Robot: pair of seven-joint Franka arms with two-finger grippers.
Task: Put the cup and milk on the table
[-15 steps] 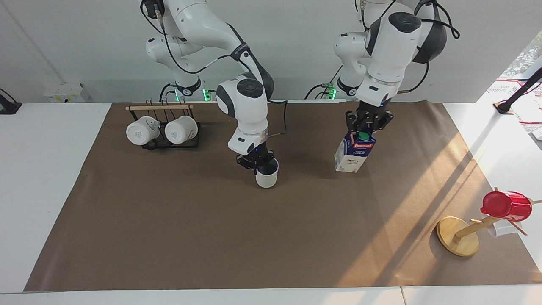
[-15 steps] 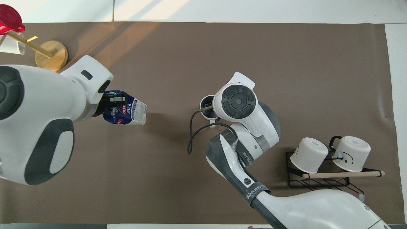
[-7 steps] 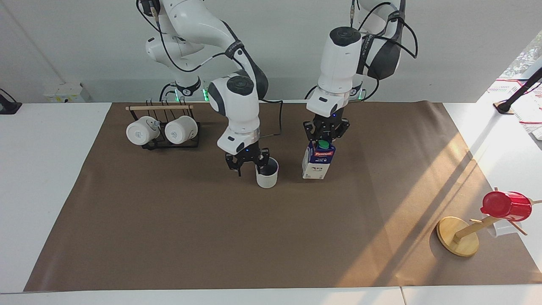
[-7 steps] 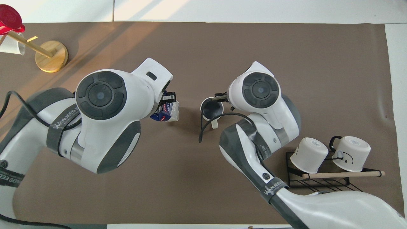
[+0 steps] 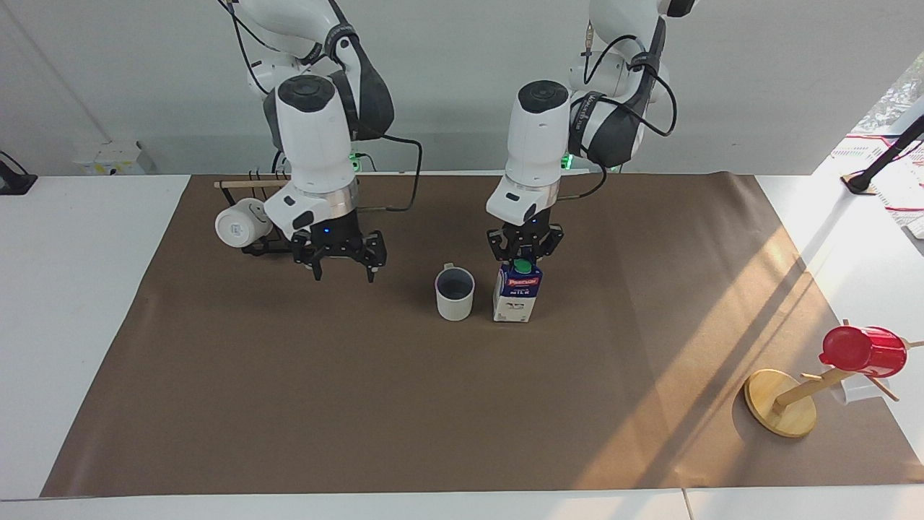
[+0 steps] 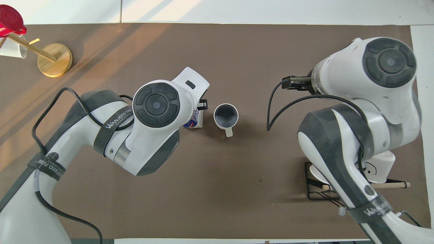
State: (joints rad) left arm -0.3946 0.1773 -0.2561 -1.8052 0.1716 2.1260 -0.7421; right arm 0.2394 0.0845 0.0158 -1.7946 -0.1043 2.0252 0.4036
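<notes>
The right gripper has let go of the cream-white mug with the grey-blue inside and swung aside toward the black wire mug rack, fingers spread and empty. The mug now stands upright on the brown-paper-covered table. Directly below the left gripper, the blue-and-white gable-top milk carton stands upright just beside the mug, its top still pinched. Only that release seems left.
</notes>
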